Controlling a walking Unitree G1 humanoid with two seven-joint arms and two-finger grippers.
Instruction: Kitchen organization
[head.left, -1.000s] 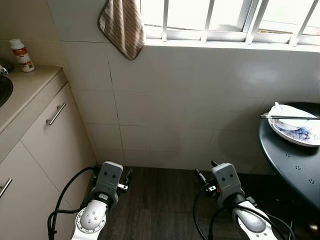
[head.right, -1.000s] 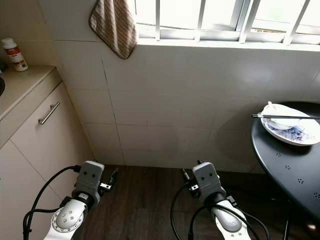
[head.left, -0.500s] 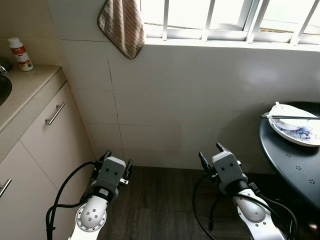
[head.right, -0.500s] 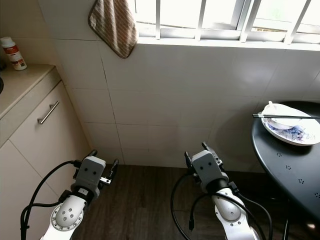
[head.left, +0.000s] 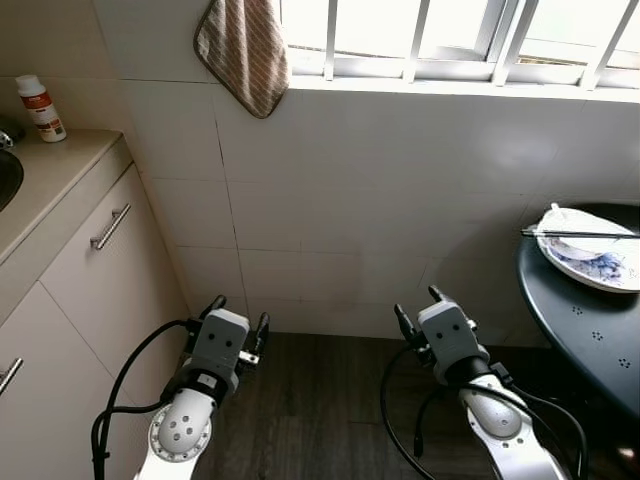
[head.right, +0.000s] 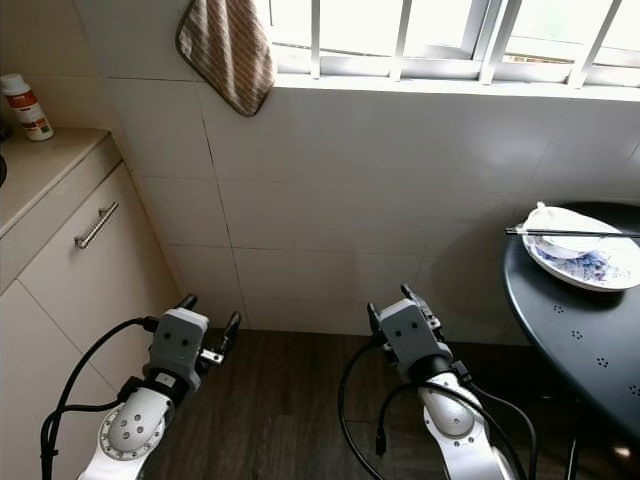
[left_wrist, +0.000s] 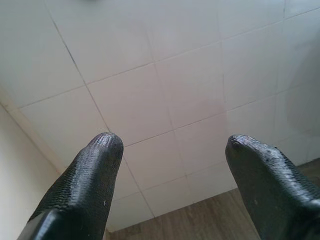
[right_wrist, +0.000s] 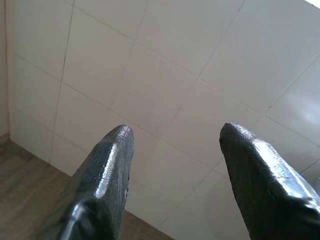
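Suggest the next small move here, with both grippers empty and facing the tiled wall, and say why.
Probably turn right toward the black table. The left gripper and right gripper are open, low and pointed at bare tiles, while the plate with chopsticks across it sits at the table's far edge.

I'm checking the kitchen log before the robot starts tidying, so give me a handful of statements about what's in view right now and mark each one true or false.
1. A striped cloth hangs by the window. True.
2. The chopsticks lie on the counter by the sink. False: they rest across the bowl on the plate on the dark round table.
3. Both pincers are open and hold nothing. True: the left pincer and right pincer face the tiled wall.
4. The bottle stands on the floor. False: it stands on the counter.
5. The cabinet door is open. False: it is shut.
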